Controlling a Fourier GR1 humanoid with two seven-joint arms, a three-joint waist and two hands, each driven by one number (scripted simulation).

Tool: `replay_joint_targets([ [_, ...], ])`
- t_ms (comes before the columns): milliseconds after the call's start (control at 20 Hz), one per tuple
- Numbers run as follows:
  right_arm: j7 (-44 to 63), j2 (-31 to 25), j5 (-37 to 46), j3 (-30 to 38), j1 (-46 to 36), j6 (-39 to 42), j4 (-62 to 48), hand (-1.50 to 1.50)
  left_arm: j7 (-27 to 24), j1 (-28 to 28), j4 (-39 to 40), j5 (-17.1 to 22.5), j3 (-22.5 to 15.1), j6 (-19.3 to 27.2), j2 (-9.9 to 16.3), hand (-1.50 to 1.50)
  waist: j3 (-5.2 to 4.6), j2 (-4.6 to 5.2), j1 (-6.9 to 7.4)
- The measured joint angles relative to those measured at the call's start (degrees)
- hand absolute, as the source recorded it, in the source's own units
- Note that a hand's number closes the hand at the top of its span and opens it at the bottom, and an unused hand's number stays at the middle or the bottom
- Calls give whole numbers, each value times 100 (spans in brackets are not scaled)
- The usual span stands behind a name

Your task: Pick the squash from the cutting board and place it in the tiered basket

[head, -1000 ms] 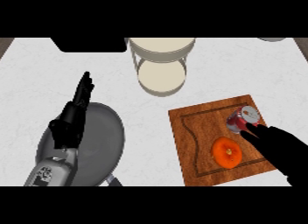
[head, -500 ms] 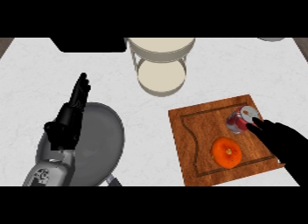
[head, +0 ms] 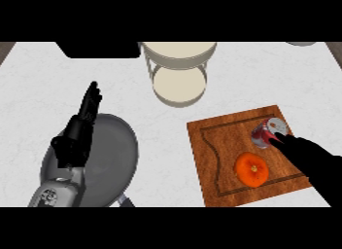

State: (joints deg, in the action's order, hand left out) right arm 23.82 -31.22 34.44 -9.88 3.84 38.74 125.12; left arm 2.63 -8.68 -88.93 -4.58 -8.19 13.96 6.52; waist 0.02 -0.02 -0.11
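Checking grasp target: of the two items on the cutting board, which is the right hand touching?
The red can, lying at the board's far right corner; the right hand's fingertips reach it. The orange squash lies nearer the robot, left of the hand, untouched.

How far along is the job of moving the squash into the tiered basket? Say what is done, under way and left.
Done: nothing; the orange squash lies on the cutting board. Under way: the right hand is over the board beside a can, holding nothing. The left hand rests open. Left: grasping, lifting, placing in the tiered basket.
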Motion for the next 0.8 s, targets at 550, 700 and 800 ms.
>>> replay_joint_targets([
  [550, -365, 672, 658, -225, -154, 97, -534, -150, -136, 54, 87, -88, 214, -249, -106, 0, -2, 2, 8],
  [700, -338, 849, 713, -189, -329, 225, -701, -150, -57, 20, 59, -173, 232, -245, -147, 0, -2, 1, 14],
  [800, -419, 903, 856, -239, -246, 194, -727, -150, -71, 56, 30, -200, 247, -266, -174, 0, -2, 0, 11],
])
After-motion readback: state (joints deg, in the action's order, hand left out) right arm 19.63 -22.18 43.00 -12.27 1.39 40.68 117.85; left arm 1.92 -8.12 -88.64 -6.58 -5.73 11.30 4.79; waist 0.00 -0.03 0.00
